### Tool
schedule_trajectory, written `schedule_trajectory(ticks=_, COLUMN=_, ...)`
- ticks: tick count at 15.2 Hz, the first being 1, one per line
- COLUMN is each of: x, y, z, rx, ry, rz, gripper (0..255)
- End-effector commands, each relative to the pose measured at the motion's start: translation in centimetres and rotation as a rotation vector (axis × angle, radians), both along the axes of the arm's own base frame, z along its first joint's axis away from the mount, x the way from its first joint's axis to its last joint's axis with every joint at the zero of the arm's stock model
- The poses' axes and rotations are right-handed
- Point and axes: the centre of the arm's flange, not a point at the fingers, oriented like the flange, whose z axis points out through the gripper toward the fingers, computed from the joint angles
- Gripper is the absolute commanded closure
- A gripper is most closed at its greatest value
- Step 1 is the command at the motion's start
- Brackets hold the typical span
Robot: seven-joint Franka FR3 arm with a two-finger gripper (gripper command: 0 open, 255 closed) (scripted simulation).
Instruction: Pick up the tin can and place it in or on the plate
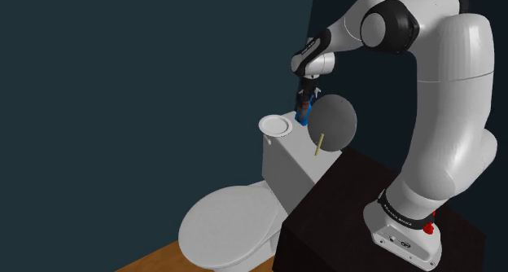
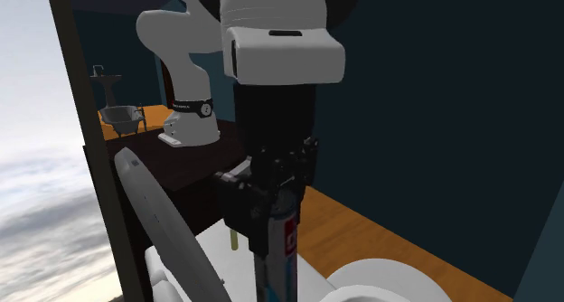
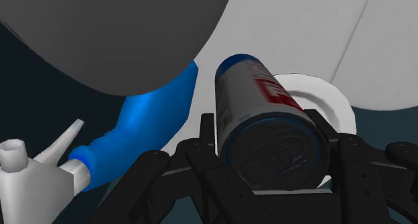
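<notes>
Black gripper point(image 3: 266, 145) clasps the silver-and-red tin can point(image 3: 258, 98) at the toilet cistern point(image 1: 285, 160), just beside the white plate point(image 1: 276, 126) — the job wants a short, level carry clear of the blue spray bottle point(image 3: 144, 132), letting go only once the base rests.

Arm point(image 2: 280, 47) at upper centre, base on dark stand point(image 2: 172, 169). Black gripper point(image 2: 269, 250) points down, clasping can point(image 2: 288, 237); can silver with red and blue. Grey disc point(image 2: 158, 223) at left. White plate point(image 2: 389, 287) lower right. Wooden floor point(image 2: 361, 228) behind.
</notes>
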Motion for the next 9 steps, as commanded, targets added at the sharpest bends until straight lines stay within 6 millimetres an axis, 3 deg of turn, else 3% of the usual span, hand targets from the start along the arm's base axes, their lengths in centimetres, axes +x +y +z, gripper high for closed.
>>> schedule_trajectory(ticks=1, x=1.7, y=1.0, z=0.7, rx=0.000, ry=0.000, rz=0.000, gripper=255)
schedule_trajectory(ticks=9, x=10.7, y=5.7, z=3.5, rx=0.000, ry=0.000, rz=0.000, gripper=255)
